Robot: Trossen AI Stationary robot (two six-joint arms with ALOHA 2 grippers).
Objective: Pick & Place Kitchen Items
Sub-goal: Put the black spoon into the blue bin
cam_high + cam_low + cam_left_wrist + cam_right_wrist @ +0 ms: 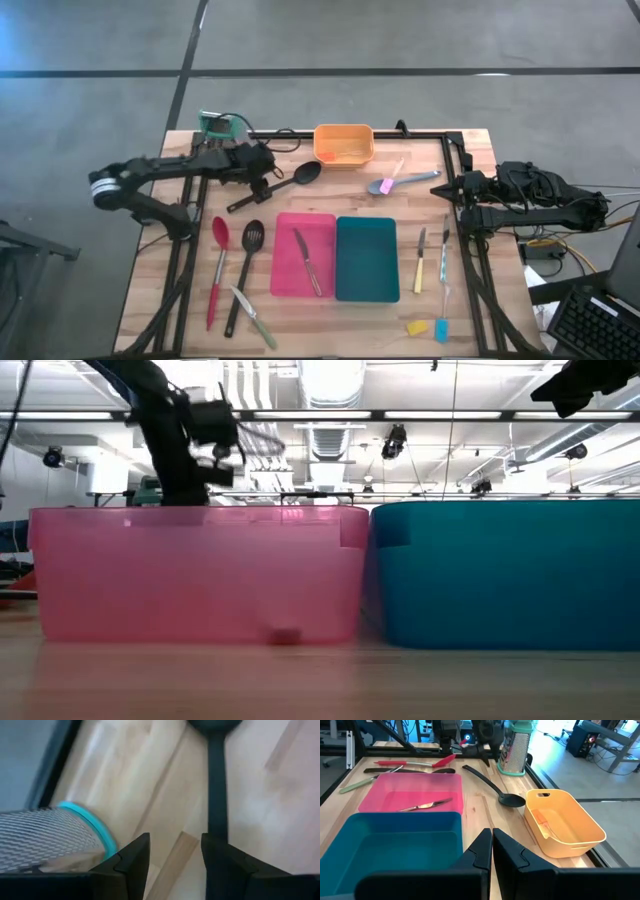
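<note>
A black spoon (285,183) lies flat on the wooden table, its bowl (307,172) toward the orange bin (344,143). My left gripper (264,182) hovers open over the spoon's handle. In the left wrist view the handle (217,790) runs down behind one finger (222,865), not between the two. A red spoon (217,262), a black slotted spatula (246,268) and a green-handled knife (255,318) lie at the near left. Another knife (308,262) lies in the pink tray (285,280). My right gripper (492,845) waits shut at the table's right edge.
A metal grater with a teal rim (50,840) stands close beside my left gripper, at the far left. A teal tray (366,258) sits right of the pink one. A lilac spoon (400,182), two knives (420,262) and small yellow and blue pieces (416,327) lie at the right.
</note>
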